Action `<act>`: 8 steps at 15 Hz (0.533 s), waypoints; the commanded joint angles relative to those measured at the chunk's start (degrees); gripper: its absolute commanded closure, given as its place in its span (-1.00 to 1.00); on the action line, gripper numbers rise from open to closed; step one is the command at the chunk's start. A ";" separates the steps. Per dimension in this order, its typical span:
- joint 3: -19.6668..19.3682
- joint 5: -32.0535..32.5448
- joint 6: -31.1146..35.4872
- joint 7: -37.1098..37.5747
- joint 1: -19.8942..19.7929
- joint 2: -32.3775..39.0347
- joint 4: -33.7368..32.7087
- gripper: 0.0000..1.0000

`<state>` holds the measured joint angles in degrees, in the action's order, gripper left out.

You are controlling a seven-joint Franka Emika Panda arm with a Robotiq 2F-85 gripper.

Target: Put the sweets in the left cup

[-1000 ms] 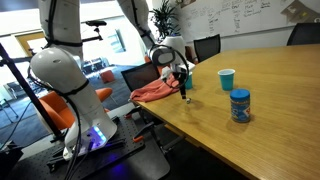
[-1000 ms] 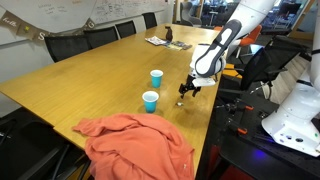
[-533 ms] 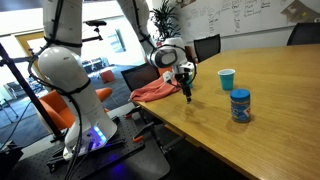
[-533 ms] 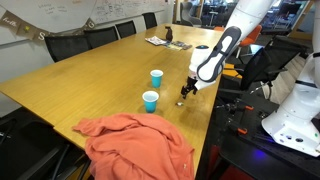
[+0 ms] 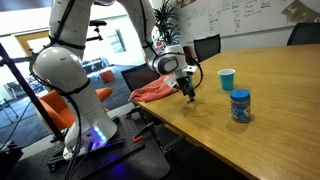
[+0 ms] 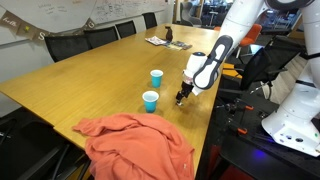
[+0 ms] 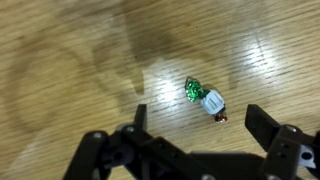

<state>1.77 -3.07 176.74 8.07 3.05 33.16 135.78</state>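
So the black two-finger hand [image 7: 200,120] is spread wide open, low over the pale wooden surface [image 7: 60,60]. A small wrapped sweet [image 7: 205,97], green and white foil, lies right below its fingertips, touching neither. A crumpled orange cloth [image 5: 155,92] sits near the hand.
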 commanded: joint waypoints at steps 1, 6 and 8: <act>0.81 0.35 1.46 -3.12 -1.35 2.36 -2.05 -1.00; 0.57 0.49 0.98 -3.78 -0.34 4.31 -4.30 -1.00; -0.60 0.80 0.52 -3.40 1.24 4.92 -4.99 -1.00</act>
<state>2.13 -2.99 176.93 5.64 2.90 36.95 132.08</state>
